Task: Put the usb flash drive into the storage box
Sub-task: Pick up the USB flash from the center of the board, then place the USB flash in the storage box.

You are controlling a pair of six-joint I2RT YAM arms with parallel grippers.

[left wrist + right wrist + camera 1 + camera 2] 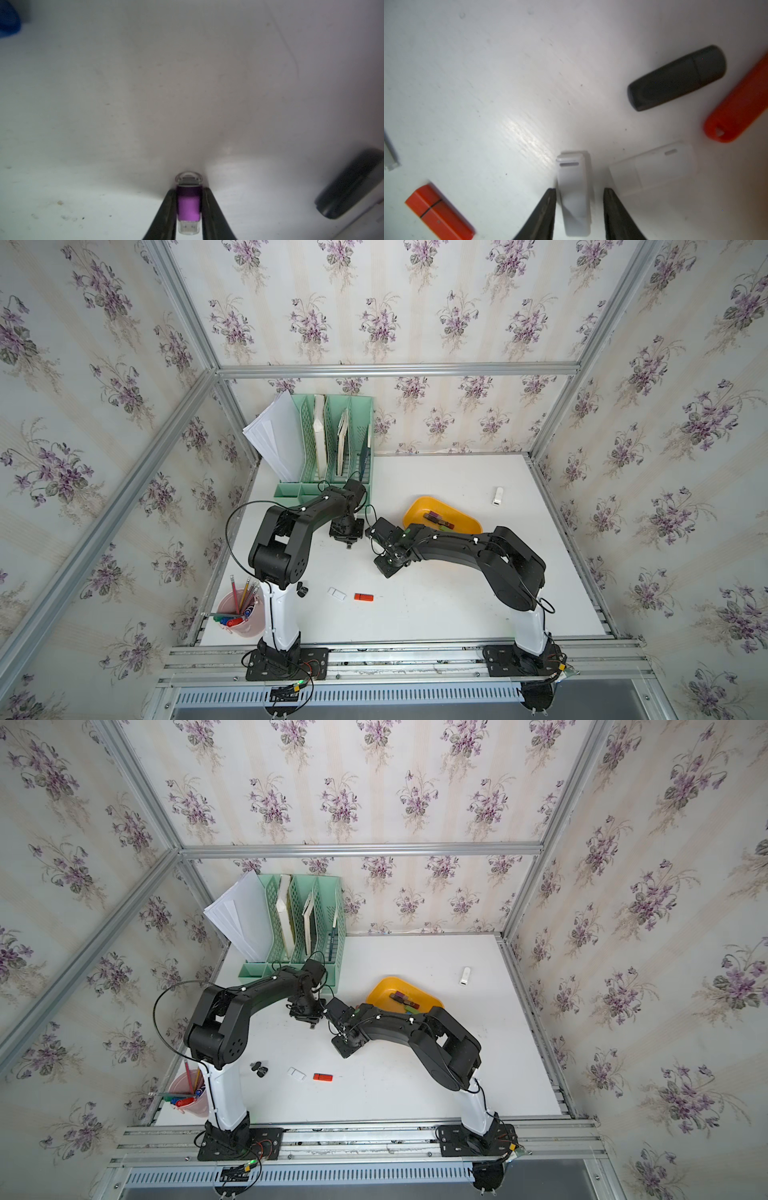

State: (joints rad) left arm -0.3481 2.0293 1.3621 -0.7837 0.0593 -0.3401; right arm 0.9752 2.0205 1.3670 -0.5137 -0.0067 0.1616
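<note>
Storage box (419, 506) lies on the white table (457, 593) a little right of the frame centre in a top view. It is yellow-orange and shallow, with a few small drives inside.

The left gripper (189, 190) is closed on the usb flash drive (188, 205), a purple one with a clear cap. In the left wrist view both fingers (166, 214) press its sides at the lower middle of the frame, and the capped end sticks out past the tips. In both top views this gripper is at the frame centre, left of the box and apart from it, so the drive is not in the box yet.

The right gripper (579, 190) has its jaws partly apart, with a white drive (574, 176) between them at the bottom middle of the right wrist view. One finger is right at the drive's side and the other shows a gap. This drive is not lifted. Around it on the table lie a black drive (677, 78) at upper right and an orange drive (439, 214) at lower left.
</note>
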